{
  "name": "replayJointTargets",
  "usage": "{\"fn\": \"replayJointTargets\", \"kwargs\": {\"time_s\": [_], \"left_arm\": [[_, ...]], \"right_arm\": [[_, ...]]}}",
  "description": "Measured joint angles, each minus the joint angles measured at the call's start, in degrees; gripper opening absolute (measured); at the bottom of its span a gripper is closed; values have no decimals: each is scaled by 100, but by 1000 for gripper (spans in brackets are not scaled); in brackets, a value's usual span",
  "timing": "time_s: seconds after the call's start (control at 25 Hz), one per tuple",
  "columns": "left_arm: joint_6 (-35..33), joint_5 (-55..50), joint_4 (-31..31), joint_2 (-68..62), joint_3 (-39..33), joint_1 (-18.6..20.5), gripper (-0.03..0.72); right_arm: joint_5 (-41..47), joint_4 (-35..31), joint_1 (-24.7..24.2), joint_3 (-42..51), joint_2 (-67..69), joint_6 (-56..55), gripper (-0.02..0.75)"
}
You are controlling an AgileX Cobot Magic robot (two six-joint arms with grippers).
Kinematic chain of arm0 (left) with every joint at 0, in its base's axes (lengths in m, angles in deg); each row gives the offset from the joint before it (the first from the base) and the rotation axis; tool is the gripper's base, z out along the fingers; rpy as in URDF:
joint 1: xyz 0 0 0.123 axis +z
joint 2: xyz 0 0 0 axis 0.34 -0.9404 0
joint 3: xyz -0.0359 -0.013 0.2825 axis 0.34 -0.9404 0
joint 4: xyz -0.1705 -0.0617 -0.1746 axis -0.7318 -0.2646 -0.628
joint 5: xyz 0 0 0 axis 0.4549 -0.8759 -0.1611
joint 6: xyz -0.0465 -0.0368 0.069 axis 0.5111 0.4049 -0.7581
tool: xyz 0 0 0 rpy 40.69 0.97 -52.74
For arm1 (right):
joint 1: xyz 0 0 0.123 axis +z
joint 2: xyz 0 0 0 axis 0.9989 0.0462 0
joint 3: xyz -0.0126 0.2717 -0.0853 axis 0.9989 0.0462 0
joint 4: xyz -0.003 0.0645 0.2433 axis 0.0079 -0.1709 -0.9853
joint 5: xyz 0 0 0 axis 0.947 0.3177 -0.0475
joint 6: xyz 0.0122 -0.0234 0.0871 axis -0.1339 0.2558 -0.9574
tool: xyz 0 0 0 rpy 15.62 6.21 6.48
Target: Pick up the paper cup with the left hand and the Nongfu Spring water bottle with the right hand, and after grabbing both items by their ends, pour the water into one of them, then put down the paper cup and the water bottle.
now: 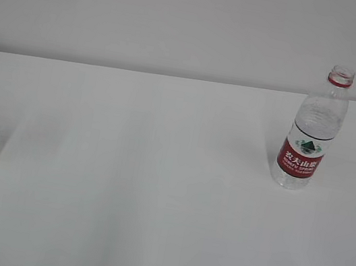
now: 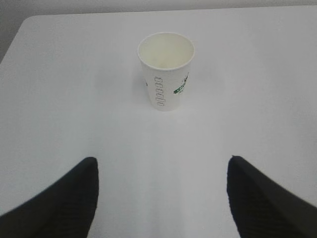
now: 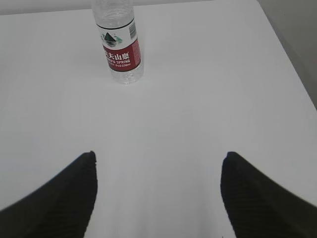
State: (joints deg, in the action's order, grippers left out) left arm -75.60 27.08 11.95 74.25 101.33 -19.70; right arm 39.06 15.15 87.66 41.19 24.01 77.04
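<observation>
the pick-up step looks not yet begun: both items stand untouched on the white table (image 1: 152,204), and neither arm shows in the exterior view.

on the left, the left hand (image 2: 162,198) hangs with its two dark fingers (image 2: 59,203) spread wide and nothing between them. the paper cup (image 2: 166,72) stands upright straight ahead of it, centred on the gap between the fingers and well apart from the tips. it is a small white cup with a rolled rim, a cream inside that looks empty, and green and grey print down its side. the next move here calls for a forward reach so the fingers pass either side of the wall, then a gentle close, since thin paper will likely buckle under a hard squeeze.

on the right, the right hand (image 3: 158,196) is likewise wide open and empty. the nongfu spring water bottle (image 3: 120,47) stands upright ahead of it and a little to its left, well apart. it is clear plastic with a red label, white characters, a green-white mountain emblem, a red neck ring and no cap; the water level cannot be told. this hand would need to shift leftward as it advances, and keep the open bottle upright while lifting, or it may spill.
</observation>
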Motion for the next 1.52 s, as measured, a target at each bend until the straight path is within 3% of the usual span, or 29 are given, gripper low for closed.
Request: {"fn": "replayJointTargets", "kwargs": {"time_s": [1.12,1.52], "left_arm": [[0,240,0,0,290,0,586],[0,540,0,-105,334,0,586]], "right_arm": [[-104,-296,0,-345,0,107,587],[-537,-328,0,-592,249,488,587]]}}
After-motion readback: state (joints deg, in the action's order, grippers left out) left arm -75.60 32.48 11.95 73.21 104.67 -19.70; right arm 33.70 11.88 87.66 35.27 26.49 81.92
